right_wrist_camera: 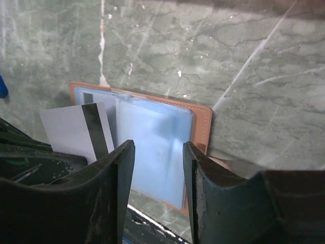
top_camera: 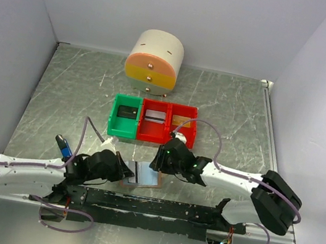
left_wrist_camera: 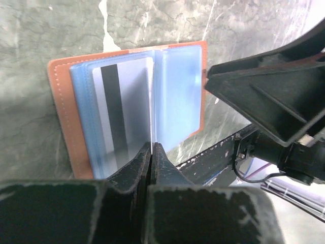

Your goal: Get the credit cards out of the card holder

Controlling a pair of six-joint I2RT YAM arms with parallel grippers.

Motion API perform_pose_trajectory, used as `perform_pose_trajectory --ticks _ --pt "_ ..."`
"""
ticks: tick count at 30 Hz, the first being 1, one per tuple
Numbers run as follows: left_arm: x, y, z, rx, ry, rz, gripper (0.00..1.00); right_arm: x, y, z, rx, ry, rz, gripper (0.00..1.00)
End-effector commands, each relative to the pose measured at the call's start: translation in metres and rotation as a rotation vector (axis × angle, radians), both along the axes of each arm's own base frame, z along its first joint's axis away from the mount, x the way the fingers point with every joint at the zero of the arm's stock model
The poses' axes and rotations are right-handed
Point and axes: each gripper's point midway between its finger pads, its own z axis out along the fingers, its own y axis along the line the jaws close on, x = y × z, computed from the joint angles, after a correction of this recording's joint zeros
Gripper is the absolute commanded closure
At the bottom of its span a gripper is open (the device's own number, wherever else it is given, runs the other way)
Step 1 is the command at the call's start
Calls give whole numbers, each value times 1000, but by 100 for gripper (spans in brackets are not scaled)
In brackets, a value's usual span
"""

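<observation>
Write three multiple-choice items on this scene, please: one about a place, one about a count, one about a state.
1. Where on the table does the card holder lie?
A. at the far edge
B. at the near edge, between the left gripper and the right gripper
C. at the left edge

2. How many bins are red?
A. one
B. three
C. two

3. How is the right gripper?
A. open
B. shut on the card holder
C. shut on nothing

Key: 1 B, the top view shows it by the arm bases. 2 C, two red bins stand beside one green bin. 3 A, its fingers stand apart over the holder.
</observation>
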Motion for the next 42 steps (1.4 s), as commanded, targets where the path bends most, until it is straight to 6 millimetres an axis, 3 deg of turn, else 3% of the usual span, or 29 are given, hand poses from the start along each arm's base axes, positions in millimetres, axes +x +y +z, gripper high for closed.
perform_pose_trajectory --ticks 1,6,11,17,21,24,28,31,36,42 --pt "0 27 -8 167 -10 16 93 9 -1 27 15 -70 1 56" --pt "1 33 18 153 -52 17 93 6 15 53 113 -99 58 55" --pt "1 46 45 131 -100 29 93 -1 35 62 188 -82 130 56" --pt "0 57 54 134 -118 47 93 -9 72 55 187 -49 204 59" --pt "0 59 56 122 -119 54 93 -14 82 39 154 -19 214 61" --pt "-1 57 56 108 -121 46 93 -17 73 19 107 11 188 62" --pt "-3 52 55 95 -135 11 93 -24 47 -13 34 52 142 62" --pt "-5 43 58 82 -162 -41 93 -27 32 -23 5 73 109 62" --pt "-7 20 66 17 -204 -121 92 -24 20 -9 2 31 78 61" --pt "-5 4 68 15 -233 -184 93 -9 14 26 54 -75 22 55"
